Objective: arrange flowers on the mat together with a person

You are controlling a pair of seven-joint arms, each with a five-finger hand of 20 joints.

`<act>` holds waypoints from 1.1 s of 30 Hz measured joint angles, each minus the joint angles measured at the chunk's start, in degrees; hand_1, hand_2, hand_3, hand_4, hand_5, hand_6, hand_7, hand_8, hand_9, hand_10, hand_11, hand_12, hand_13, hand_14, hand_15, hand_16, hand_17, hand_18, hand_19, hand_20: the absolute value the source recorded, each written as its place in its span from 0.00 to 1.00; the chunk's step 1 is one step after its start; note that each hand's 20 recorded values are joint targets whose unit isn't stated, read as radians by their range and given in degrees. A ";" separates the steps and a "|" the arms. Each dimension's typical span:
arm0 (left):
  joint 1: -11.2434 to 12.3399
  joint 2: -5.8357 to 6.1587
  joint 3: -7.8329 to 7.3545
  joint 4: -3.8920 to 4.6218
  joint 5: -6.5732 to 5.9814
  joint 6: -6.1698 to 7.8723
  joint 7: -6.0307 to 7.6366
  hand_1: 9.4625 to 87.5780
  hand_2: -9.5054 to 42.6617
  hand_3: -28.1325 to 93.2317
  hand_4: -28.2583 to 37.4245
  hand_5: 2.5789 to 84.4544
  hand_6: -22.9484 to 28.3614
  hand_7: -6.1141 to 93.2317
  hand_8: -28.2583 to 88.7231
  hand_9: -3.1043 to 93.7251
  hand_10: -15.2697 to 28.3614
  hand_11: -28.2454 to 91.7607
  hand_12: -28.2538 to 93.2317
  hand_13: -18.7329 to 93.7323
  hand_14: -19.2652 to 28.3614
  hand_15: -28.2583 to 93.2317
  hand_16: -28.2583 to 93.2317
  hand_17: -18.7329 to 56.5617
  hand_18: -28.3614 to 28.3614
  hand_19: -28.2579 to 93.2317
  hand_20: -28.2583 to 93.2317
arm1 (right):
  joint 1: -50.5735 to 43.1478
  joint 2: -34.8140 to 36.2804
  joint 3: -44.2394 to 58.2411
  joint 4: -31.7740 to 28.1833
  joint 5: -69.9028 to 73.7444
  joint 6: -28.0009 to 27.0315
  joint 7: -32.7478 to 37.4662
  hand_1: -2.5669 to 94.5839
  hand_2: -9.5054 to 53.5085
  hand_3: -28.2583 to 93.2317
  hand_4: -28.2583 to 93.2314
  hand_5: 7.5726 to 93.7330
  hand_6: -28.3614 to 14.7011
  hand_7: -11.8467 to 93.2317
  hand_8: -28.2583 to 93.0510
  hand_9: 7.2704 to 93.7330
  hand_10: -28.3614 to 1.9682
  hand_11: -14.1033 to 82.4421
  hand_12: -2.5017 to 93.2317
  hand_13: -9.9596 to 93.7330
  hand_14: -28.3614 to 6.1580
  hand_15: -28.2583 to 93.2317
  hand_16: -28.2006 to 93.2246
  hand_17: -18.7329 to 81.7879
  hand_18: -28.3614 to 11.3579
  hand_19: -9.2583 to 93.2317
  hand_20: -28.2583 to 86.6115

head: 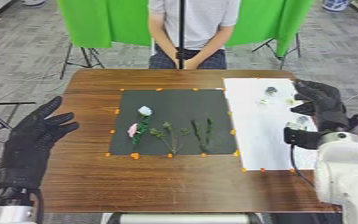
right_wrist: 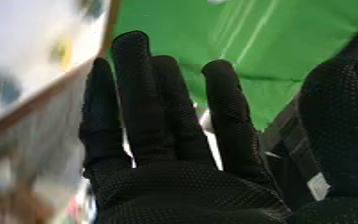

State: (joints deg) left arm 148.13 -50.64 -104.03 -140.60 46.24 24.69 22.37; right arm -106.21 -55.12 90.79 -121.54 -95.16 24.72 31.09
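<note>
We'd call this the picking stage: the dark mat (head: 180, 101) has a partial layout, and more blooms (head: 271, 90) lie to its right on the white sheet (head: 251, 130). Our right hand (head: 318, 97) is past the mat's right side, over by the sheet's outer edge, fingers pretty much straight and the thumb well apart, so wide and holding nothing. Our left hand (head: 42, 124) is off the mat's left side, fingers spread and empty too.

Next up, we reckon, the right hand needs to drop in, pinch one of those small pieces gently, then carry it left onto the mat. Watch out for brushing the neighbours, since they look light and easy to nudge.

On the mat's left part we've got a pale rose (head: 145, 111), round and layered, with a frillier pink flower (head: 132, 130) just nearer us. The leafy sprig (head: 169, 137) around the middle is branchy and wispy, and right of it the green stems (head: 208, 131) run long and skinny. The mat looks matte, the sheet smooth, the table (head: 175, 187) under them brown wood, and our gloves are dimply black fabric. We can't tell silk from plastic on the petals.
</note>
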 measured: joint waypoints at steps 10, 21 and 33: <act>0.02 0.24 0.19 -0.03 -0.13 0.23 0.13 0.10 0.32 0.85 0.00 0.39 0.58 0.22 0.15 0.41 0.82 0.46 0.32 0.40 1.00 0.69 0.15 0.14 0.94 0.67 0.35 | 11.81 4.42 -10.66 9.41 -26.12 -10.65 23.92 0.35 0.13 0.80 0.05 0.49 0.59 0.22 0.15 0.50 0.21 0.33 0.18 0.62 0.26 0.76 0.28 0.43 0.04 0.88 0.23; -0.08 0.47 0.40 -0.03 -0.20 0.31 0.21 0.10 0.32 0.85 0.00 0.39 0.58 0.22 0.15 0.41 0.82 0.46 0.32 0.40 1.00 0.69 0.15 0.14 0.94 0.67 0.35 | 20.62 7.34 -17.42 18.82 -32.70 -24.51 28.01 0.38 0.09 0.81 0.05 0.50 0.58 0.22 0.15 0.52 0.18 0.32 0.17 0.63 0.26 0.77 0.29 0.44 0.03 0.92 0.16; -0.45 0.34 0.59 -0.03 -0.20 0.31 0.05 0.11 0.32 0.85 0.00 0.39 0.58 0.22 0.15 0.41 0.82 0.46 0.32 0.40 1.00 0.69 0.15 0.14 0.94 0.67 0.35 | 24.96 7.88 -20.43 25.31 -25.36 -28.34 28.07 0.43 0.07 0.81 0.04 0.54 0.60 0.23 0.14 0.56 0.21 0.32 0.17 0.66 0.27 0.74 0.28 0.45 0.04 0.92 0.14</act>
State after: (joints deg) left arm 147.68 -50.31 -103.44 -140.63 46.04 25.00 22.42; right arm -81.25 -47.24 70.36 -96.23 -120.51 -3.62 59.16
